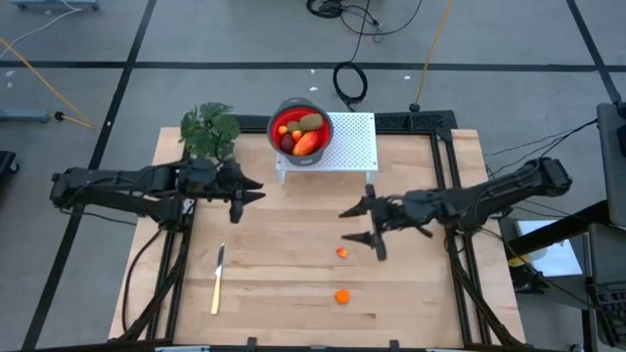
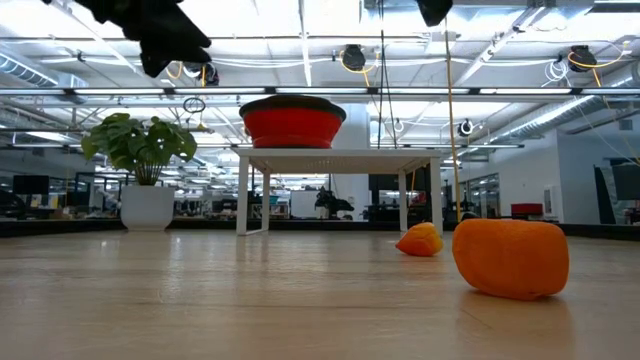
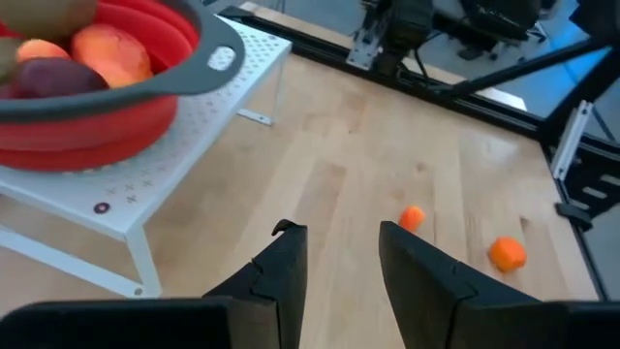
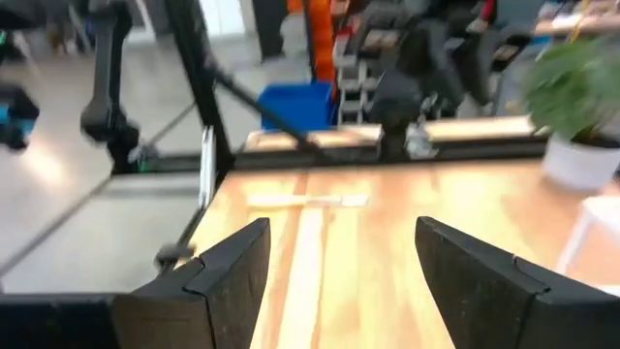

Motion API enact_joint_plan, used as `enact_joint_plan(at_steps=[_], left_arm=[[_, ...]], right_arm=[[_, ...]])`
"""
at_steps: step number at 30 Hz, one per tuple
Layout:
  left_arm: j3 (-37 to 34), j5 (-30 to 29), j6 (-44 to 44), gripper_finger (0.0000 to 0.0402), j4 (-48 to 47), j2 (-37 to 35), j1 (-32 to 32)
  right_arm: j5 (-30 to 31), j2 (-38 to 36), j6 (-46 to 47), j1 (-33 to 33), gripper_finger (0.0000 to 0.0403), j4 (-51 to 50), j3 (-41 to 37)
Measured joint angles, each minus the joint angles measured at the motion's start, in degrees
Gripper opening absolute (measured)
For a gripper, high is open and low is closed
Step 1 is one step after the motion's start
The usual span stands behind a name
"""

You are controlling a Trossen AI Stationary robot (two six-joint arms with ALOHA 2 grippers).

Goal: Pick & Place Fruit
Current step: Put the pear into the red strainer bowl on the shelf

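Observation:
A red bowl [image 1: 277, 119] stands on a white perforated stand [image 1: 354, 147] at the table's far middle. It holds fruit: an olive-brown oval [image 1: 311, 122], an elongated red-orange piece [image 1: 308, 144], a dark red ball [image 1: 287, 143] and tiny orange ones. Two small orange pieces [image 1: 342, 252] [image 1: 342, 295] lie on the wood, also in the low view [image 2: 420, 240] [image 2: 510, 258]. My left gripper [image 1: 256, 193] [image 3: 339, 233] hovers left of the stand, open, with nothing between its fingers. My right gripper [image 1: 344, 225] [image 4: 344, 225] hangs open above the nearer-centre table, close to the far orange piece.
A pale-yellow knife [image 1: 217, 284] lies on the near left of the table. A green potted plant [image 1: 208, 127] stands at the far left beside the stand. Bare wood shows between the two arms and along the near edge.

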Motion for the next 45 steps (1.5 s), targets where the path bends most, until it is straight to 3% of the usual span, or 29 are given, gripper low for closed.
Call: enact_joint_plan(at_steps=[8, 21, 30, 40, 45], left_arm=[[-4.3, -0.01, 2.0, 0.0127, 0.61, -4.22, -2.83], [-5.65, -0.06, 6.58, 0.0127, 0.04, -5.81, -6.72], [-5.65, -2.78, 8.16, 0.0127, 0.02, -5.78, -8.45], [-5.65, -5.68, -0.97, 0.0127, -6.74, -5.72, -8.39], [-5.65, -6.15, -0.02, 0.0118, -8.28, -5.72, -8.37]], right_arm=[[-0.04, 8.67, 2.83, 3.84, 0.0241, -9.8, 7.51], [-0.41, 17.79, 8.42, 6.02, 0.0204, -14.66, 8.64], [-0.21, 19.02, 9.6, 5.45, 0.0205, -22.74, 8.64], [-0.12, 19.02, 11.01, 3.55, 0.0206, -25.89, 8.11], [-0.29, 19.02, 10.96, 3.27, 0.0206, -25.93, 7.75]])
